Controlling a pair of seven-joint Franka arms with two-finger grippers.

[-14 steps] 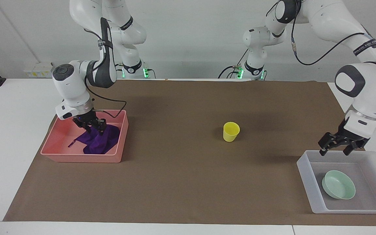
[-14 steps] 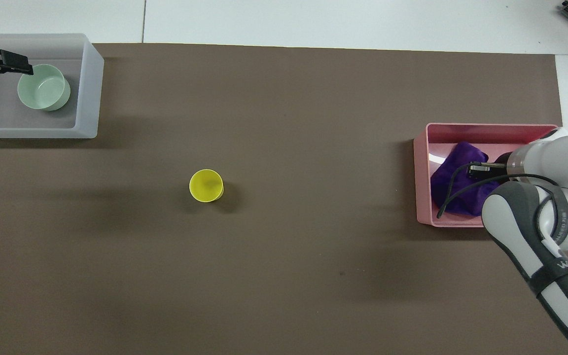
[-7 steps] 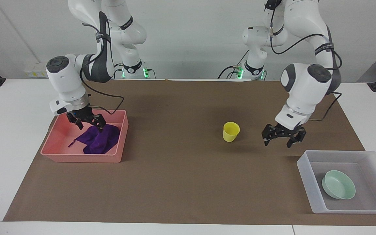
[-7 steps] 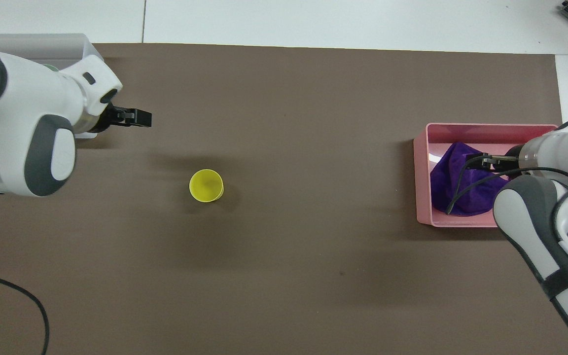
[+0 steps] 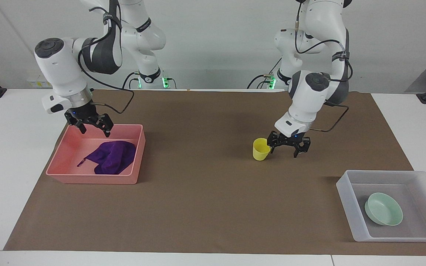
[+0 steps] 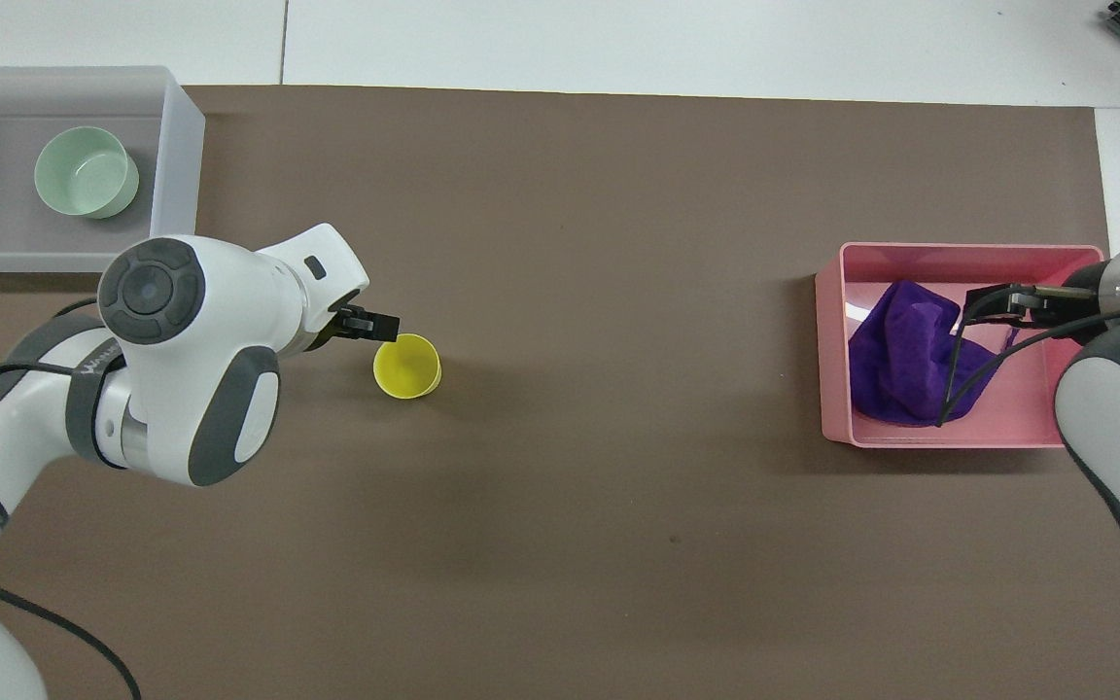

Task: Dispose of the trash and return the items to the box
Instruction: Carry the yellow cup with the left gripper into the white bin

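The left tool [image 5: 287, 147] is hanging with fingers apart just beside the small yellow plastic cup [image 5: 261, 149] standing mid-bench. The right tool [image 5: 89, 125] is hovering, fingers spread, over the pink rectangular bin [image 5: 93, 178] holding the deep-purple fabric cloth [image 5: 112, 158]. The pale mint-green bowl [image 5: 383, 209] is sitting in the translucent whitish plastic tray [image 5: 346, 199].

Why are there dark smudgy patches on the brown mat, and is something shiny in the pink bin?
Overhead view: soft shadows lie on the brown mat, one beside the yellow cup; a pale glint marks the pink bin inside one wall. Facing view: green lights glow at both arm bases; the purple cloth looks sharp, not blurred.
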